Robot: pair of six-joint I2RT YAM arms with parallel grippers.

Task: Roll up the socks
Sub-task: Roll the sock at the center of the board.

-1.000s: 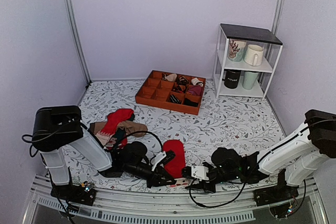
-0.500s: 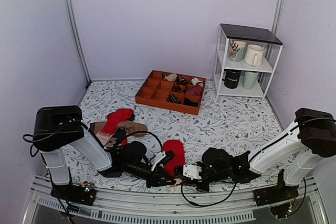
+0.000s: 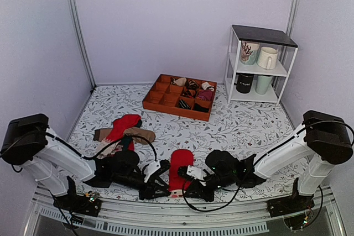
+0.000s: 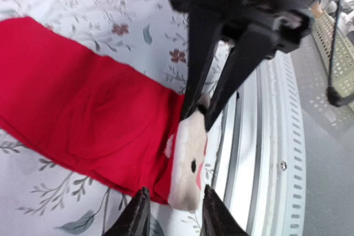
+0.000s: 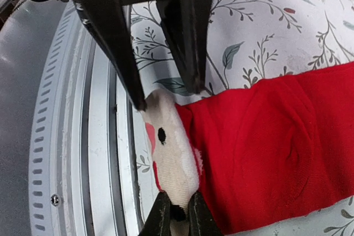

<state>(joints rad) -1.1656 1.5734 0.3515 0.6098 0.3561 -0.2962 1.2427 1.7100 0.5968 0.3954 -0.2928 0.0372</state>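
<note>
The red socks lie flat at the table's near edge, with the whitish cuff nearest the rail. In the left wrist view the red socks end in the cuff. My left gripper is open and its jaws straddle one end of the cuff. My right gripper is shut on the other end of the cuff. From above, the left gripper and the right gripper face each other across the cuff.
A mixed heap of red, brown and beige socks lies at the left. An orange divided tray with rolled bundles stands at the back. A white shelf with mugs stands at the back right. The metal rail runs just beside the cuff.
My right gripper has moved left to the cuff and shut on it. My left arm has swung left and lower, its gripper staying at the cuff. The socks now lie straighter and slightly further left.
</note>
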